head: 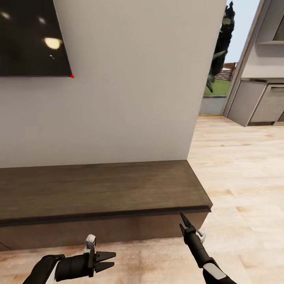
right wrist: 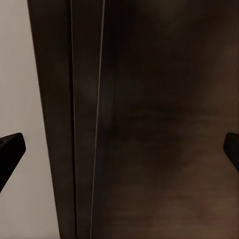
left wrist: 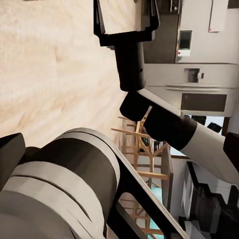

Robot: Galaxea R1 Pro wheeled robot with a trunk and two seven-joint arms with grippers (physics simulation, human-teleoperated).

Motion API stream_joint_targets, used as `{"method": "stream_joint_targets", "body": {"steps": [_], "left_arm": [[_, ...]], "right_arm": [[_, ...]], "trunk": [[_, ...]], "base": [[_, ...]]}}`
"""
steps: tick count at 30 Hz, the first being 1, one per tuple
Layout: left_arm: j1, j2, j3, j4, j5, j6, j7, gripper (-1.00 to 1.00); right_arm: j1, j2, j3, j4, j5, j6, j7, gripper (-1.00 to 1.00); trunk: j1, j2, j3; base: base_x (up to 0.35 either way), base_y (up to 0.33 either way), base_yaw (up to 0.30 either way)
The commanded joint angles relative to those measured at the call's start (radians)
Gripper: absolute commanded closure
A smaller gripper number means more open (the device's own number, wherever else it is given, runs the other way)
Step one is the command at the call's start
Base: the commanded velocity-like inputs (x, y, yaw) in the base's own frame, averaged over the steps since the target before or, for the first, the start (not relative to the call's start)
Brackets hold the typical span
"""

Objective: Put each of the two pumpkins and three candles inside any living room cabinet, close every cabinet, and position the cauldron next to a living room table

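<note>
At the TV unit, our right gripper stood at the closed cabinet, fingers apart, holding nothing.

Nearest us, our left gripper hung low over the floor, its fingers parted and empty; our right gripper's tips sat close against the cabinet's dark drawer front, just under the top's overhang near its right end. With no handle to catch, we judged the fingers could slip off the lip or scrape the wood if driven in crooked. Beyond, the television hung on the white wall; no pumpkins or candles were in view here.
</note>
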Motion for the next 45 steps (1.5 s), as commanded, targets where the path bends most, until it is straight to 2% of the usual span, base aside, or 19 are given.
{"method": "stream_joint_targets", "body": {"steps": [1,45], "left_arm": [[0.0,0.0,0.0,0.0,0.002,0.01,-0.002,-1.0],[0.0,0.0,0.0,0.0,0.002,0.01,-0.002,-1.0]], "right_arm": [[-0.001,0.0,-0.003,0.001,-0.002,0.008,0.004,-1.0],[-0.001,0.002,0.003,-0.007,-0.001,0.008,0.004,-1.0]], "trunk": [[0.0,0.0,-0.001],[0.0,0.0,-0.001]], "base": [[0.021,0.017,0.0],[0.024,0.028,0.0]]}}
